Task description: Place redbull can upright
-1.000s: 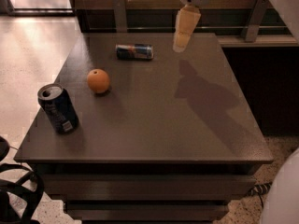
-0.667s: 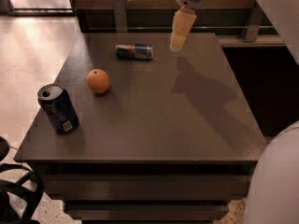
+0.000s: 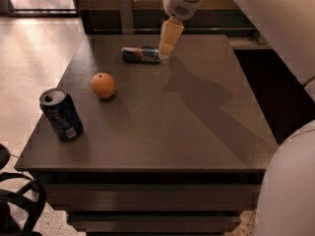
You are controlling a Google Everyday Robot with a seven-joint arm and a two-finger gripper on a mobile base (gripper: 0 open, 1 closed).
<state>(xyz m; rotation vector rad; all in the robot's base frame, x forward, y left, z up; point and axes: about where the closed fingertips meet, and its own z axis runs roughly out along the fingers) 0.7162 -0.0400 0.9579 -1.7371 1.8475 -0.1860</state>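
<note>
The redbull can (image 3: 140, 54) lies on its side at the far middle of the dark table (image 3: 197, 132). It is slim, blue and silver with a red mark at its middle. My gripper (image 3: 166, 48) hangs from the white arm at the top of the camera view, with its cream fingers (image 3: 169, 36) pointing down just at the can's right end. I cannot tell whether it touches the can.
An orange (image 3: 103, 85) sits left of centre. A wider dark navy can (image 3: 61, 114) with a white label stands upright near the front left corner. The robot's white body (image 3: 288, 191) fills the right edge. Pale floor lies to the left.
The arm has swung left and lower, bringing the gripper from right of the redbull can to its right end. The cans and the orange have not moved.
</note>
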